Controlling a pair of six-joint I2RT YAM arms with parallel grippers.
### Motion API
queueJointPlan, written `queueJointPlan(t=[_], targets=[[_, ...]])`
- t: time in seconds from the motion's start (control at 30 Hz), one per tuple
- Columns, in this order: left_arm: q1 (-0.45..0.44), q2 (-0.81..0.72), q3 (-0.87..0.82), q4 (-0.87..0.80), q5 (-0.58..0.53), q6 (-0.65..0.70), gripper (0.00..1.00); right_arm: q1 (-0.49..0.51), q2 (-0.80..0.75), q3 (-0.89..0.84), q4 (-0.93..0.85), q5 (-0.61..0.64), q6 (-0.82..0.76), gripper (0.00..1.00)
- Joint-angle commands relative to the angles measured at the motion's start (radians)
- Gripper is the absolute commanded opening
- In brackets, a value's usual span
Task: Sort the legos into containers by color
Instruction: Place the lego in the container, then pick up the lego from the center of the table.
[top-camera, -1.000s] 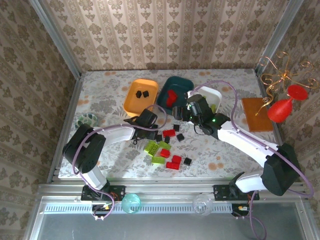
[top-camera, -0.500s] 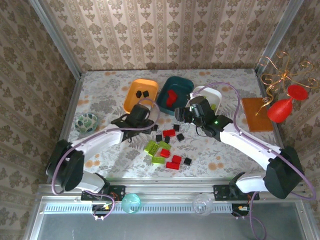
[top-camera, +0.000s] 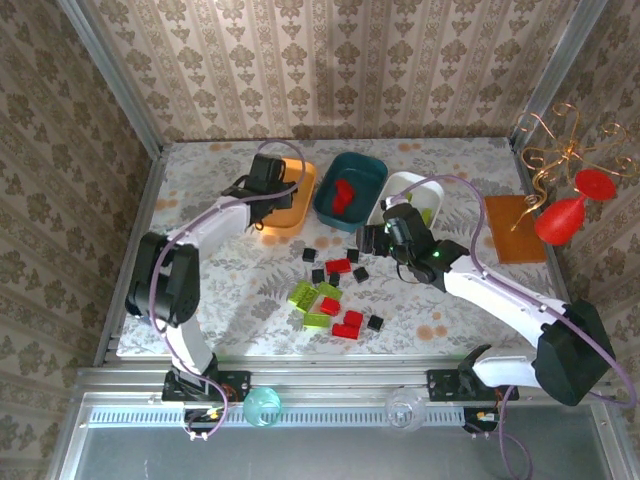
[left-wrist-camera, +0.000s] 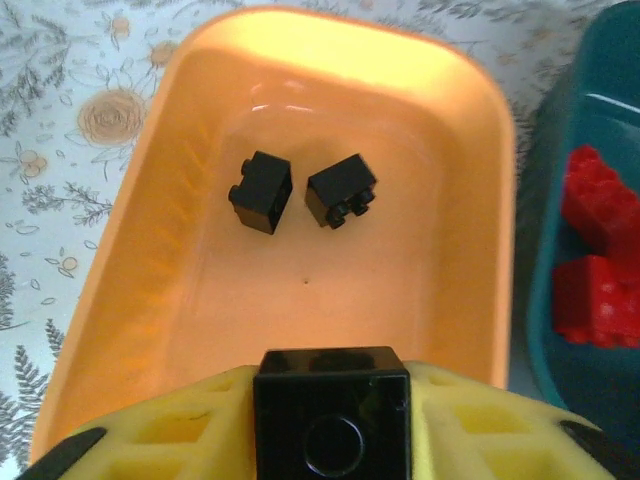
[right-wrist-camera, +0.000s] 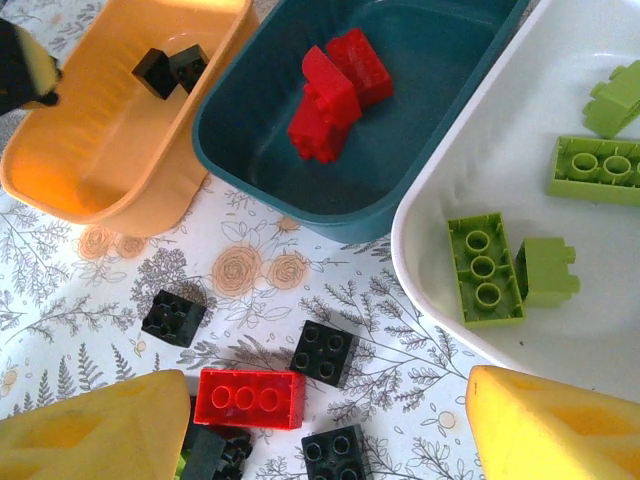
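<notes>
Your left gripper (top-camera: 265, 178) has swung from the loose legos (top-camera: 330, 295) at the centre to over the orange tub (left-wrist-camera: 120, 250) at upper left, clamped on a black brick (left-wrist-camera: 331, 425), so releasing there seems right, while your right gripper (right-wrist-camera: 325, 440) waits with jaws apart.
</notes>
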Motion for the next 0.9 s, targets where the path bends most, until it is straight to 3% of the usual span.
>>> queueJointPlan(t=[0.0, 0.13, 0.3, 0.4, 0.63, 0.87], targets=[[0.032, 0.013, 0.061, -0.051, 0.018, -0.006, 0.52, -0.004, -0.025, -0.022, -0.016, -0.024, 0.022, 0.75], [0.025, -0.044, 0.055, -0.04, 0.056, -0.02, 0.75, 0.001, -0.005, -0.037, -0.013, -0.057, 0.024, 0.76], [-0.004, -0.194, -0.046, 0.012, 0.108, -0.049, 0.89, 0.017, 0.063, -0.017, -0.003, -0.082, 0.027, 0.77], [-0.076, -0.311, -0.146, 0.048, 0.119, -0.061, 0.99, 0.043, 0.115, 0.003, 0.022, -0.076, 0.051, 0.77], [-0.196, -0.602, -0.429, 0.062, 0.014, -0.082, 1.0, 0.154, 0.371, 0.185, 0.028, -0.094, 0.001, 0.77], [-0.208, -0.943, -0.663, -0.014, -0.085, -0.101, 1.0, 0.201, 0.601, 0.393, -0.019, -0.109, -0.028, 0.77]])
